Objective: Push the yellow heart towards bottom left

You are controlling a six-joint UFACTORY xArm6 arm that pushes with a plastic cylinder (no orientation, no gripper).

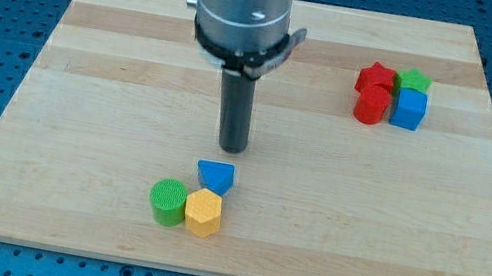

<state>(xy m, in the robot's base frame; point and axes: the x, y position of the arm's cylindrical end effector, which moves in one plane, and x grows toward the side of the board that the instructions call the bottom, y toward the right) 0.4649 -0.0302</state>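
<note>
The yellow block (pixel 203 212), which looks more hexagonal than heart-shaped from here, sits low on the wooden board (pixel 84 79), left of centre. A green round block (pixel 168 201) touches its left side. A blue triangular block (pixel 216 176) touches its top. My tip (pixel 232 148) is just above the blue triangle, a short gap away, and about one block length above the yellow block. The rod hangs from the grey arm head at the view's top.
A cluster of several blocks stands at the upper right: a red star-like block (pixel 375 76), a red cylinder (pixel 370 107), a green block (pixel 413 80) and a blue cube (pixel 408 110). A blue perforated table surrounds the board.
</note>
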